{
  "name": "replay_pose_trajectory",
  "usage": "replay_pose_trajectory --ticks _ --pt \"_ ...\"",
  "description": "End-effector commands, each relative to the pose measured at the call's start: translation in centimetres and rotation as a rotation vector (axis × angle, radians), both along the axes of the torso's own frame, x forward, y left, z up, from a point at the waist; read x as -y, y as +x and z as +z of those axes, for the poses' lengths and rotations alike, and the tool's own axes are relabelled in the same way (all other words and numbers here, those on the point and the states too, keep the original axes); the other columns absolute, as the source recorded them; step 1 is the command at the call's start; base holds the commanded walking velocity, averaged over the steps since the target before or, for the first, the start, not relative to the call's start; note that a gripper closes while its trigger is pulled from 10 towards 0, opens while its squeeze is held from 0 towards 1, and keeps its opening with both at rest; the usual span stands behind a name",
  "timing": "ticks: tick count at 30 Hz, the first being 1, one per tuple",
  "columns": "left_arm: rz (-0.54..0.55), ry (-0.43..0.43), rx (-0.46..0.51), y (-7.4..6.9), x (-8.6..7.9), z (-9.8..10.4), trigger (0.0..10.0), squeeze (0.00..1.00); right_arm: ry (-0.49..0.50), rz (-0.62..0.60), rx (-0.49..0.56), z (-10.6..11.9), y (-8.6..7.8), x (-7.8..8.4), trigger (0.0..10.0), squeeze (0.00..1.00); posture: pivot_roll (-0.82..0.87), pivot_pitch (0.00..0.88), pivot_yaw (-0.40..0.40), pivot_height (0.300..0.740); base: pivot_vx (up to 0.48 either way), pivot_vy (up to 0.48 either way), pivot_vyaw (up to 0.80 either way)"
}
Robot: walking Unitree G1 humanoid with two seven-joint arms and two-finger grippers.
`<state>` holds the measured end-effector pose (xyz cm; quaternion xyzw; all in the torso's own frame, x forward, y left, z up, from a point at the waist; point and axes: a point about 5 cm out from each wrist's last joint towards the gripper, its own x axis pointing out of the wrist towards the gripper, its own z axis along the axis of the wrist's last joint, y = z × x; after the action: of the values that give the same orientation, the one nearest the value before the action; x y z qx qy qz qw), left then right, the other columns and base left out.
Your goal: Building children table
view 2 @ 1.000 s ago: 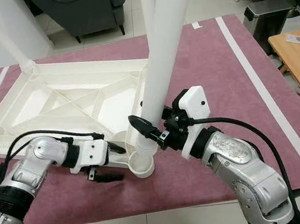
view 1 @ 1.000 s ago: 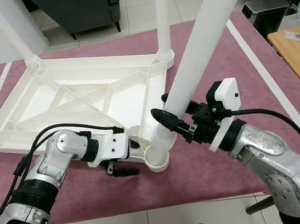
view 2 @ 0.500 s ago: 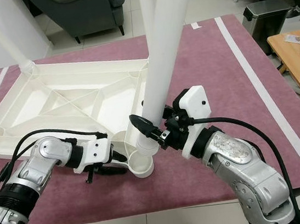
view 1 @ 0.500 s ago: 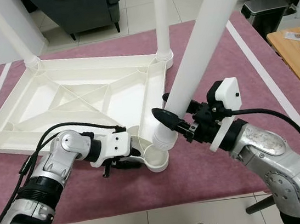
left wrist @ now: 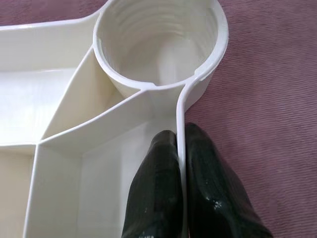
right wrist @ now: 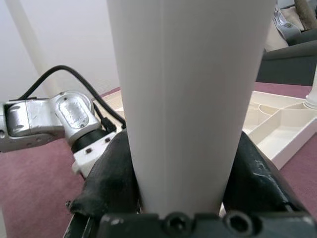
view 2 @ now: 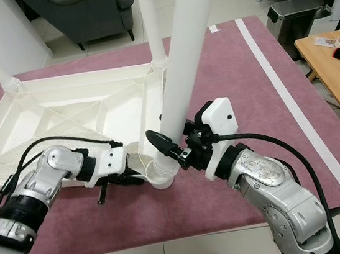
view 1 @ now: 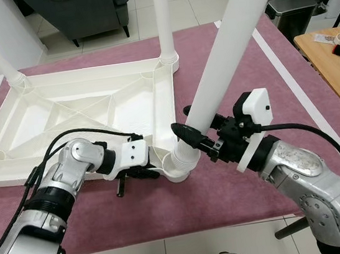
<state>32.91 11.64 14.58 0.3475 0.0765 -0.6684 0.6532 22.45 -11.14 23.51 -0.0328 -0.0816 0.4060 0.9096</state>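
Purple rug: right gripper (view 1: 191, 138) clamping white table leg (view 1: 223, 51), threaded end not yet in corner socket (left wrist: 157, 42); left gripper (left wrist: 179, 163) pinching tabletop rim (left wrist: 181, 119).

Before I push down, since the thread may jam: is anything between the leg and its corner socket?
Nothing visible. The leg, held by the right claw, is not yet in the socket; the left claw pinches the tabletop rim beside it.

Grey armchair (view 1: 76, 11), bin (view 1: 289, 11), wooden table (view 1: 338, 70) nearby.
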Motion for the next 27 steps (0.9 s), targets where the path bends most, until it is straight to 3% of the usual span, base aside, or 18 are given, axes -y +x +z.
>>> replay_pose_trajectory --ticks 1,5,9,10,12,16,20,21,27 --pt "0.236 -0.08 0.188 2.1 -2.1 2.2 10.0 0.0 -0.019 0.019 0.036 0.3 -0.1 -0.7 10.0 0.0 -0.12 0.106 0.13 0.74 0.0 0.0 0.0" --pt "0.264 -0.067 0.208 2.6 -2.4 2.4 10.0 0.0 -0.042 0.015 0.049 0.2 0.2 -1.0 10.0 0.0 -0.13 0.108 0.133 0.74 0.0 0.0 0.0" --pt "0.333 -0.073 0.237 3.6 -2.4 2.8 10.0 0.0 -0.163 -0.037 0.113 -0.4 2.0 -2.2 10.0 0.0 -0.13 0.111 0.133 0.74 0.0 0.0 0.0" --pt "0.333 -0.073 0.237 3.6 -2.4 2.8 10.0 0.0 -0.163 -0.037 0.113 -0.4 2.0 -2.2 10.0 0.0 -0.13 0.111 0.133 0.74 0.0 0.0 0.0" --pt "0.361 -0.092 0.24 3.8 -1.7 2.5 10.0 0.0 -0.173 -0.081 0.145 -0.2 3.5 -3.0 10.0 0.0 -0.12 0.111 0.129 0.74 0.0 0.0 0.0" --pt "0.371 -0.099 0.241 3.8 -1.4 2.2 10.0 0.0 -0.165 -0.095 0.15 -0.1 4.1 -3.3 10.0 0.0 -0.12 0.111 0.129 0.74 0.0 0.0 0.0" --pt "0.386 -0.116 0.248 3.5 0.0 1.0 10.0 0.0 -0.174 -0.11 0.148 0.0 4.9 -3.5 10.0 0.0 -0.12 0.117 0.116 0.74 0.0 0.0 0.0" --pt "0.389 -0.126 0.241 3.4 0.3 0.6 10.0 1.0 -0.168 -0.101 0.145 0.2 4.8 -3.5 10.0 0.0 -0.12 0.119 0.116 0.74 0.0 0.0 0.0" --pt "0.415 -0.169 0.222 3.5 0.5 0.4 10.0 1.0 -0.155 -0.058 0.147 0.7 4.2 -3.4 10.0 0.0 -0.12 0.121 0.117 0.74 0.0 0.0 0.0"
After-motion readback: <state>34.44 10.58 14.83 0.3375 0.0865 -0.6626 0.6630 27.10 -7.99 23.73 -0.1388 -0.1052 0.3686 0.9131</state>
